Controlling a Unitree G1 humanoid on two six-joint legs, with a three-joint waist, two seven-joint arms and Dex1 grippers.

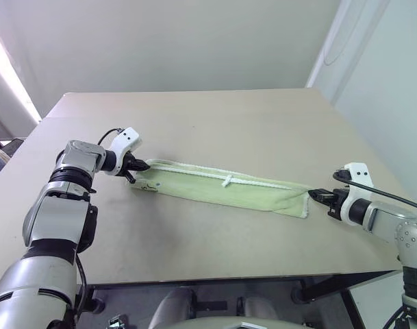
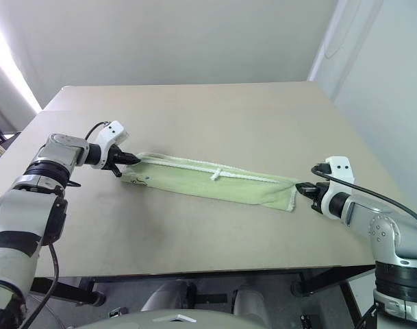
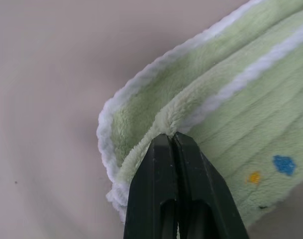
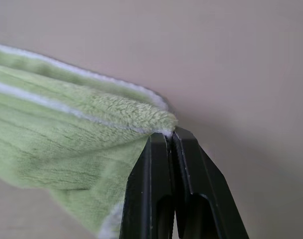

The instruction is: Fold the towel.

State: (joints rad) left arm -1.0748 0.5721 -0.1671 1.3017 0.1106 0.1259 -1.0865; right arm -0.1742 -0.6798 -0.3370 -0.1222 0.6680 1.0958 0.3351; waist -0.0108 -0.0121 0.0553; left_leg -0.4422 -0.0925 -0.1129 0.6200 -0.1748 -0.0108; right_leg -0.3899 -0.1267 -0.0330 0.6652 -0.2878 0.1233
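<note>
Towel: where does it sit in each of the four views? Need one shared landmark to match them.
Left eye view: towel, a long strip across mid-table, between the grippers.
Right eye view: the same strip, mid-table.
Left wrist view: its end sits at the shut left gripper.
Right wrist view: the other end sits at the shut right gripper.
Shared landmark: the white edging, seen in every view.

Lime-green towel (image 1: pixel 222 188), folded long and narrow, flat on tabletop
</note>
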